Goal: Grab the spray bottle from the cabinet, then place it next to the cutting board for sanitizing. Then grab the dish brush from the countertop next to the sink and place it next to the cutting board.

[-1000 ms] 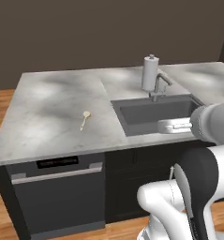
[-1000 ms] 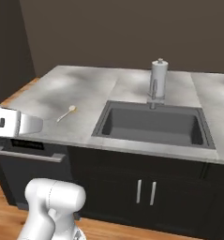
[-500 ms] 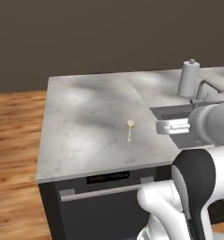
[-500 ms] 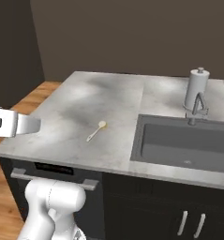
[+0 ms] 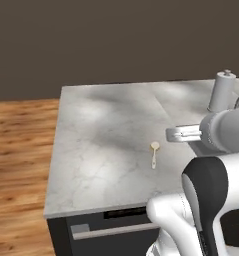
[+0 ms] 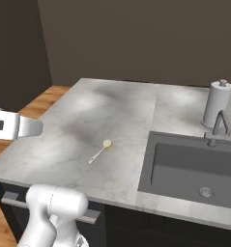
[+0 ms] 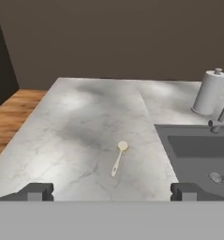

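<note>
The dish brush [image 5: 154, 154] [image 6: 100, 151] [image 7: 118, 158], thin and pale cream, lies flat on the grey-white marbled countertop [image 5: 101, 130] [image 6: 68, 130] [image 7: 71, 131], left of the dark sink [image 6: 194, 166] [image 7: 202, 150]. My gripper [image 7: 111, 192] hovers above the counter's near edge, jaws wide open and empty, with the brush ahead of it and centred between the fingertips [image 7: 36, 191]. The hand [image 5: 183, 133] [image 6: 18, 126] is level, short of the brush and apart from it. The spray bottle and cutting board are out of view. A tall dark panel [image 6: 15, 43] at far left may be the cabinet; I cannot tell.
A white paper-towel roll [image 5: 222, 92] [image 6: 217, 102] [image 7: 208, 92] stands behind the sink beside the silver faucet [image 6: 219, 126] [image 7: 221, 117]. Wooden floor [image 5: 21, 150] lies beyond the counter's left end. A dishwasher front [image 5: 106, 232] sits under the near edge.
The base has driven left along the counter, so the whole scene slid right: sink and towel roll now sit at the right edge, the brush nearer the middle. The gripper stays open.
</note>
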